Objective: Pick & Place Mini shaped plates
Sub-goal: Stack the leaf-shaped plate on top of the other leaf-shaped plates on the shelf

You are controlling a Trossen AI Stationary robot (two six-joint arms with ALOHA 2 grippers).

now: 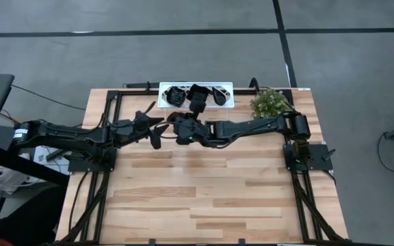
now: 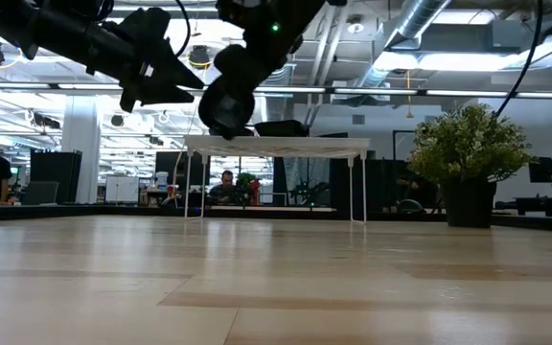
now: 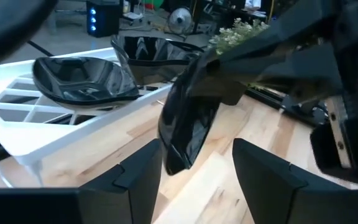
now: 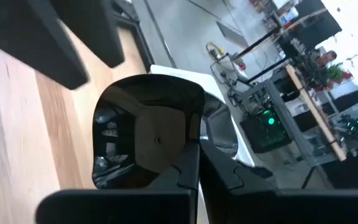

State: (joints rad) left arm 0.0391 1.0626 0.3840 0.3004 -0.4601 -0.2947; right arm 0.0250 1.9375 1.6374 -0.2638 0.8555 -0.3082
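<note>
A: Where sits the right gripper?

B: Above the middle of the back half of the wooden table, just in front of the white lattice tray. Clenched on 1 glossy black plate, pinched at the rim, held clear of the tabletop.

A: And the left gripper?

B: Right beside it, facing it. Fingers spread apart, gripping nothing, with the held plate hanging edge-on just ahead of the gap between them. Touching or not: cannot tell.

A: Location of the other mini shaped plates?

B: Up on the raised tray at the table's far edge. At least 3 dark dishes there from above; seen from the left wrist, 1 rounded bowl-like dish near the tray's corner and 1 wavy-edged one behind it.

A: Anything else on the table?

B: 1 potted plant at the far right corner, just beside the tray. From table height, both arms hanging high over bare wood.
</note>
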